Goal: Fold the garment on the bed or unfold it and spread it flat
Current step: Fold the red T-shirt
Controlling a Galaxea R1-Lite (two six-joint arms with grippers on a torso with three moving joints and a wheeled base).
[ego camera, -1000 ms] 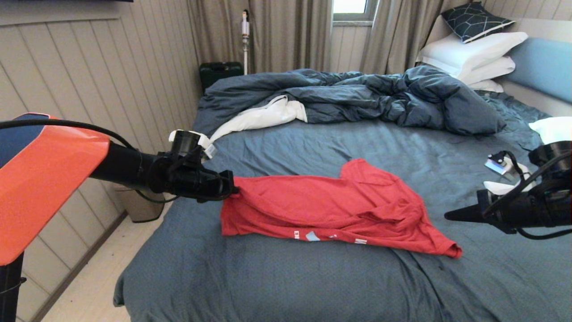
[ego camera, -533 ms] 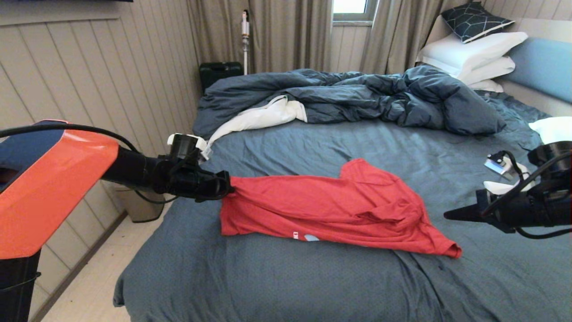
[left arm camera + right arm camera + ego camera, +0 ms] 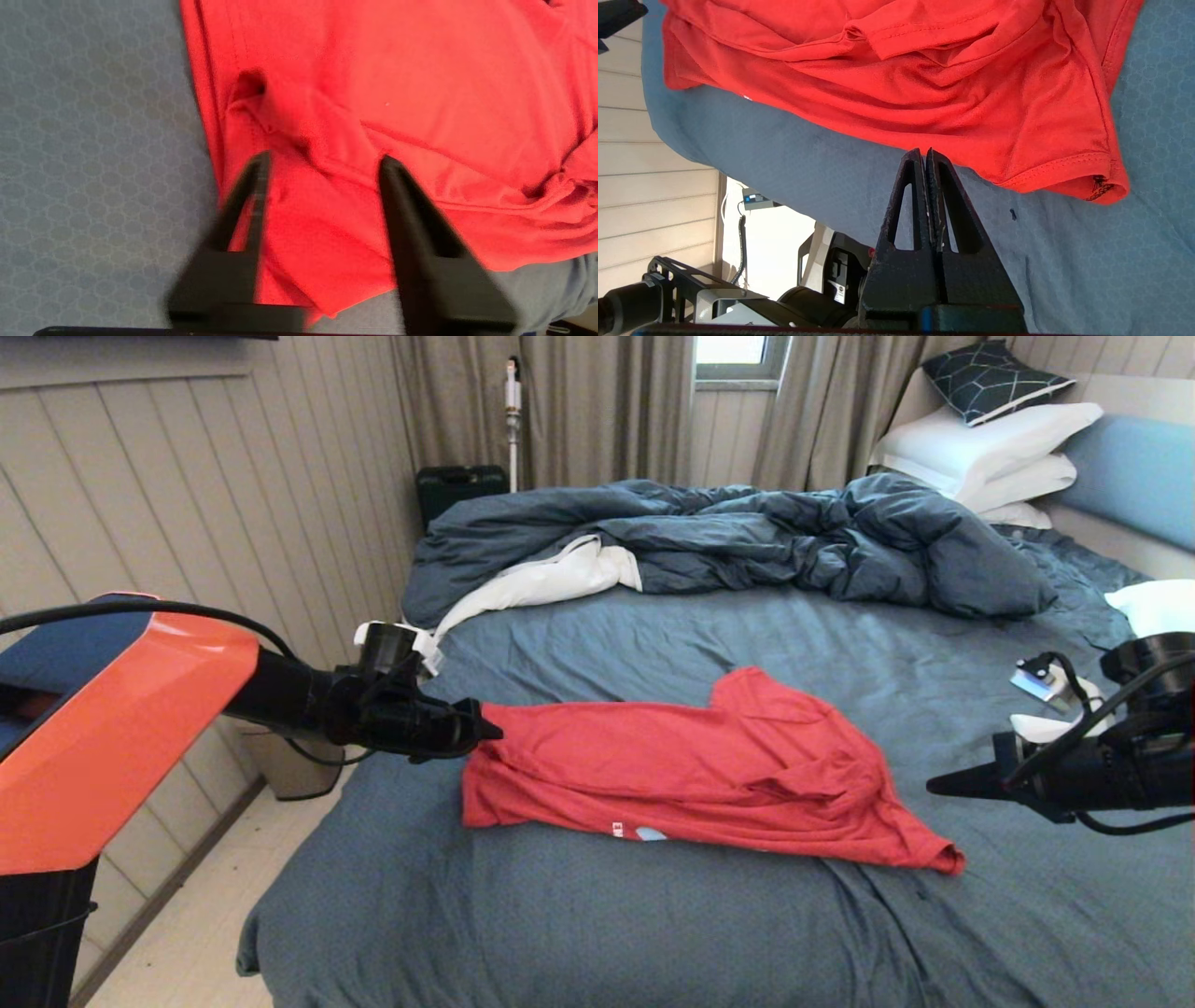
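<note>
Left gripper [image 3: 490,732] at the garment [image 3: 691,770] corner nearest the bed's [image 3: 523,933] left edge: jaws parted, fabric lying between the fingers [image 3: 411,210] but not pinched, so nothing held. Right gripper [image 3: 934,787] hangs over the sheet toward the bed's right side, fingers pressed together on nothing, just clear of the shirt's sleeve end [image 3: 1092,179]. Risks, as I judge them: the shirt is thin and bunched right at the left jaws, so closing there could take two or three layers at once and drag a fold along instead of a single hem; pulling away with the jaws only partly spread could snag the hem and shift the whole piece toward the left edge, where that corner already sits close to the drop-off. A right-side grab on the rolled sleeve would likely catch the layer underneath too. Garment state: red tee lying crosswise on the near-middle of the bed, well short of the dark duvet [image 3: 747,537] heaped toward the far edge. Neither flat nor folded: one half doubled over, ridges and a rolled pleat along the right half, a strip of white print [image 3: 635,829] peeking out at the near hem, sleeve tapering to a point on the right.
</note>
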